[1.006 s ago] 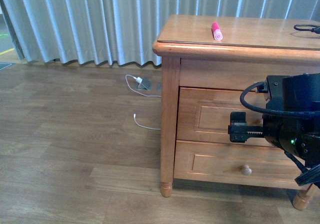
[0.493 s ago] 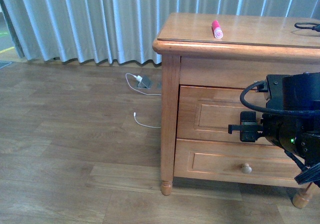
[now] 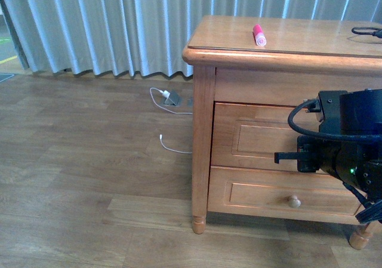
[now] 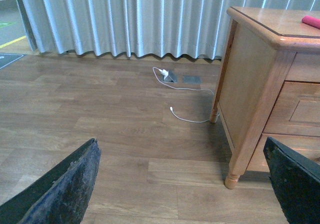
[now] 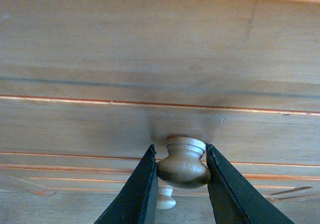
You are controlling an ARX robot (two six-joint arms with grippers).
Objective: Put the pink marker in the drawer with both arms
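Over last sec: in closer to front w/ R black flat gripper (image 5: 181, 154), closed from spread to clamped on small round wooden knob (image 5: 184, 165), touching both sides. Grasp made, so pull prob. next. L black flat gripper (image 4: 180, 149) wide apart, empty, above wood floor (image 4: 100, 109). Honey-wood top drawer (image 3: 262, 138) not yet open. Farthest: short bright-pink marker (image 3: 258, 36) lying on dresser top (image 3: 310, 36), untouched.
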